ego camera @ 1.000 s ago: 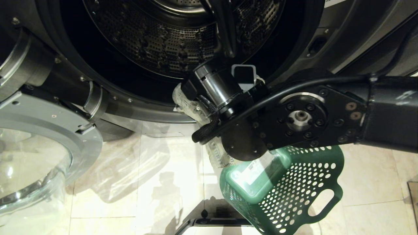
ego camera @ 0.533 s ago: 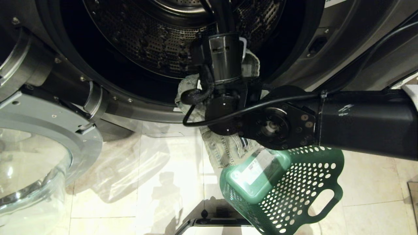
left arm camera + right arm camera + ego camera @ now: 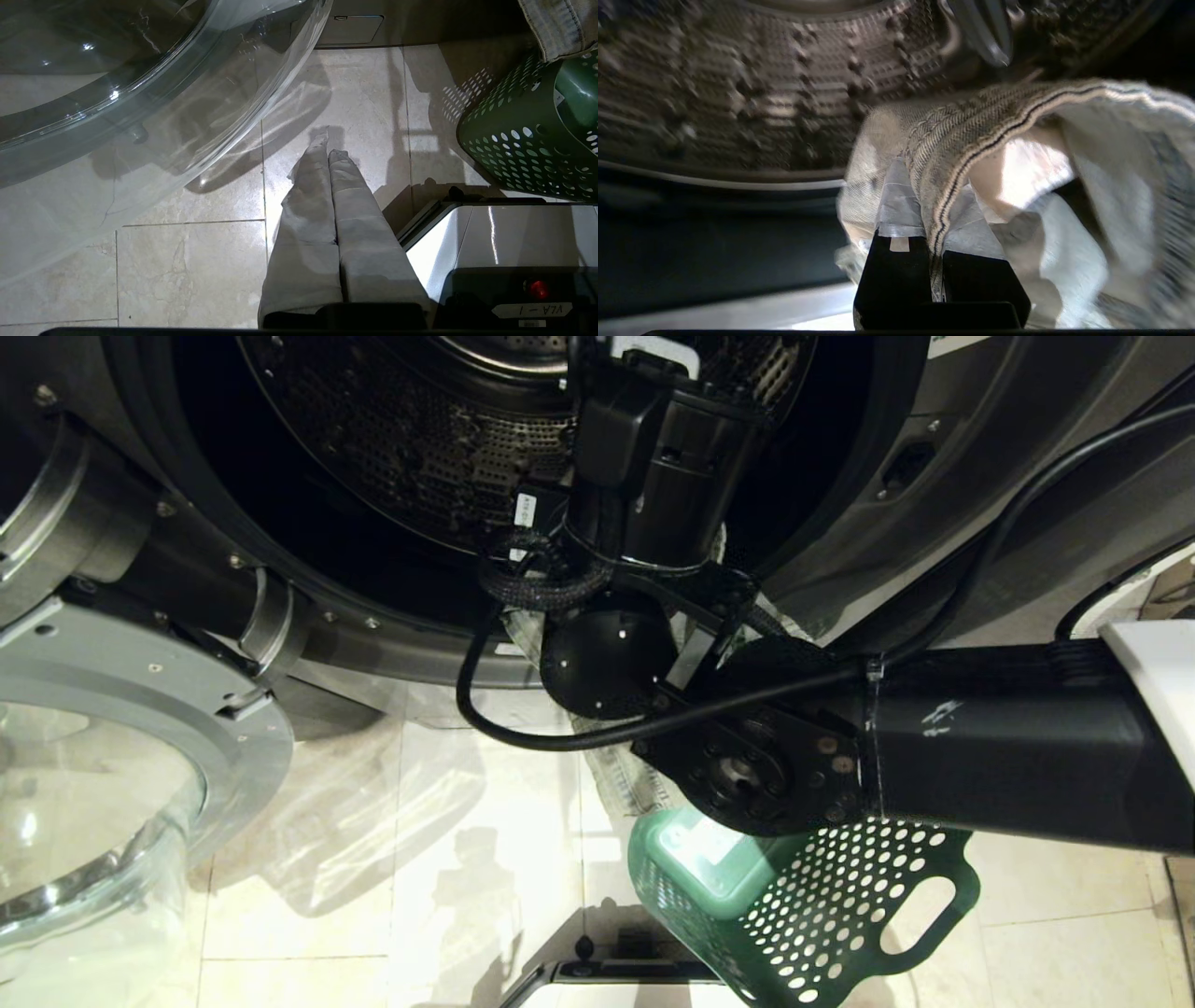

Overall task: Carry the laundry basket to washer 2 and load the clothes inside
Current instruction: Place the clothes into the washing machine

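The pale, washed-out denim garment (image 3: 999, 140) is pinched by a seamed edge between the taped fingers (image 3: 901, 210) of the right gripper (image 3: 931, 219), which are pressed together on the fold with almost no gap; the rest of the cloth billows to one side of the fingers and hangs back behind them. In the head view a length of the same denim trails below the wrist, over the dark door rim of the washer and down toward the floor, so the garment is only partly across the threshold. Ahead of the fingers is the perforated steel drum (image 3: 738, 93) of the front-loading washer, with a grey paddle rib above. Behind and below the arm, the green perforated plastic laundry basket (image 3: 840, 896) sits on the beige tiled floor (image 3: 392, 859) just in front of the machine; its visible bottom is bare, though part of it is hidden by the arm, so I cannot say whether more clothes remain. The basket's carry looks finished and the loading is under way; what seems left is to push the cloth deeper, let it go, and get the dangling tail inside. The left gripper (image 3: 329, 158) hangs well apart over the tiles, fingers closed on nothing, beside the swung-open glass washer door (image 3: 140, 84).
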You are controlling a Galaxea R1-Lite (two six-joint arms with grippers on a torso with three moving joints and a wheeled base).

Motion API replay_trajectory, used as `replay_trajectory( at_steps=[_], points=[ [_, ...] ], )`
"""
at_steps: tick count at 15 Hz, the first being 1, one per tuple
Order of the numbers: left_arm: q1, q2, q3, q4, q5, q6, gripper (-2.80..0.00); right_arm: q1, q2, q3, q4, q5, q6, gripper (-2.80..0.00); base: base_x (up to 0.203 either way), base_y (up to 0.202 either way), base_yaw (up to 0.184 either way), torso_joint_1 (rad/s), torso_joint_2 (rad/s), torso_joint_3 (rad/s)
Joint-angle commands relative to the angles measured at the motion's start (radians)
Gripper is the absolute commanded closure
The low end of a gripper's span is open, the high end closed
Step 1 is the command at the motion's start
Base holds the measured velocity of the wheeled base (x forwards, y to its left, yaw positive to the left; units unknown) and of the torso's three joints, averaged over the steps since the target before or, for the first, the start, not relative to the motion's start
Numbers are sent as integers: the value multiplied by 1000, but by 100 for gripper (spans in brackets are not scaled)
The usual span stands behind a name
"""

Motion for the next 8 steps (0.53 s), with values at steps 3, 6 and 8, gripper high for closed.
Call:
replay_trajectory(
  at_steps=[3,6,8],
  points=[
    [-1,0,2,0,0,0,0,15,-140,164,42,-9,2,0,0,0,0,0,0,0],
    [0,0,2,0,0,0,0,38,-341,422,172,45,47,0,0,0,0,0,0,0],
    [0,0,2,0,0,0,0,78,-488,531,311,81,143,0,0,0,0,0,0,0]
  ],
)
